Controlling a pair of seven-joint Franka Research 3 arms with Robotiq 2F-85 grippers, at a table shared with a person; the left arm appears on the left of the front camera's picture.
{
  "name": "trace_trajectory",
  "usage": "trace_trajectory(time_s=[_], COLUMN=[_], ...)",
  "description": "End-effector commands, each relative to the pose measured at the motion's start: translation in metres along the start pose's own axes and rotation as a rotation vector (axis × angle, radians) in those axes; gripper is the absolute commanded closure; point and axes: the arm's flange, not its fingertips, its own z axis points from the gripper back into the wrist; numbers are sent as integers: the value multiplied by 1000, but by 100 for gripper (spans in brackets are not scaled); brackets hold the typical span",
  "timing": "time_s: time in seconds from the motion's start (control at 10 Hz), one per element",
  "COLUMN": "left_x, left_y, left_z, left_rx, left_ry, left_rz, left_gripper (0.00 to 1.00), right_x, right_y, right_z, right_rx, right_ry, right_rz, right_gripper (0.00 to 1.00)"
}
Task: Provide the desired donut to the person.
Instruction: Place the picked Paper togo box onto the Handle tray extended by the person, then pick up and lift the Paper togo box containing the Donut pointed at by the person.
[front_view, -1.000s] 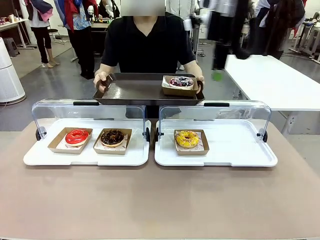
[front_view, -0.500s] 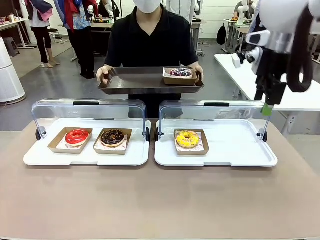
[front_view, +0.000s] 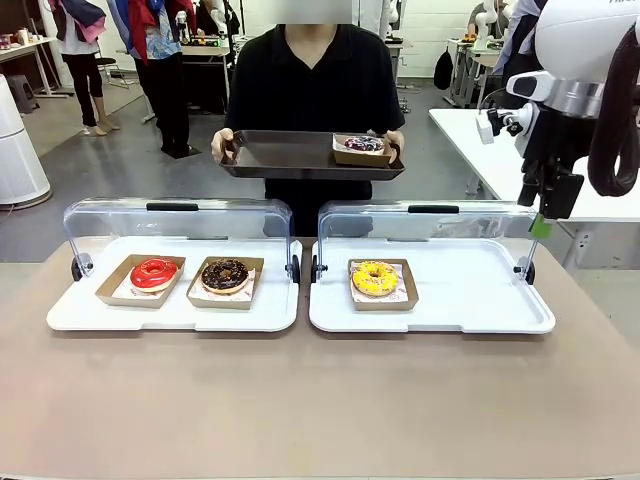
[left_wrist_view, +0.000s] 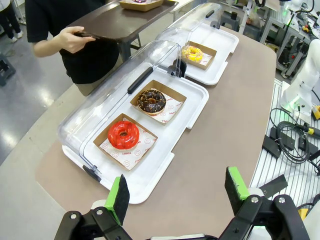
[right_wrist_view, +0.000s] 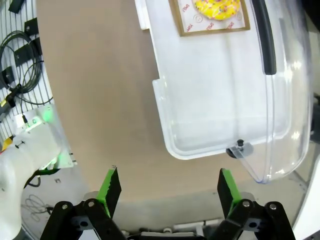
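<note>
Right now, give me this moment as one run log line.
left gripper: open, empty | right gripper: open, empty | person: holds tray with one boxed donut | displayed: red donut, chocolate donut, yellow donut

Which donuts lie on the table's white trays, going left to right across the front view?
red-glazed donut → chocolate donut → yellow donut

front cam: fixed at robot's edge of beige table (front_view: 320, 400), faces across it to person in black short-sleeved shirt (front_view: 310, 90); mid range.
left wrist cam: high by table's left end, tilted down, looks diagonally along it.
right wrist cam: high, nearly straight down on right end, rolled.
shared: yellow-iced ring donut (front_view: 375, 278) in all 3; red-glazed ring donut (front_view: 153, 272) in front + left wrist.
</note>
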Motion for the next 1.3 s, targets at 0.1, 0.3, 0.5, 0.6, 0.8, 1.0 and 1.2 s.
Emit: trace_trajectory(time_s=[0.1, 0.3, 0.5, 0.6, 0.8, 1.0, 1.2], left_x=[0, 0, 0, 0, 0, 0, 0], left_y=[0, 0, 0, 0, 0, 0, 0], left_z=[1, 1, 1, 1, 1, 1, 1], left_rx=[-5, -5, -5, -5, -5, -5, -5], left_ry=[-9, -9, -9, -9, -9, -9, -9], left_rz=[-9, -9, -9, -9, -9, -9, -9], left_gripper=[0, 0, 0, 0, 0, 0, 0], right_x=[-1, -1, -1, -1, -1, 0, -55], right_y=[2, 2, 2, 2, 2, 1, -26], right_z=[-1, -1, -1, -1, -1, 0, 1], right_rx=[9, 9, 9, 9, 9, 4, 78], right_ry=[2, 2, 2, 2, 2, 1, -313], right_rz=[0, 0, 0, 0, 0, 1, -20], right_gripper=[0, 0, 0, 0, 0, 0, 0])
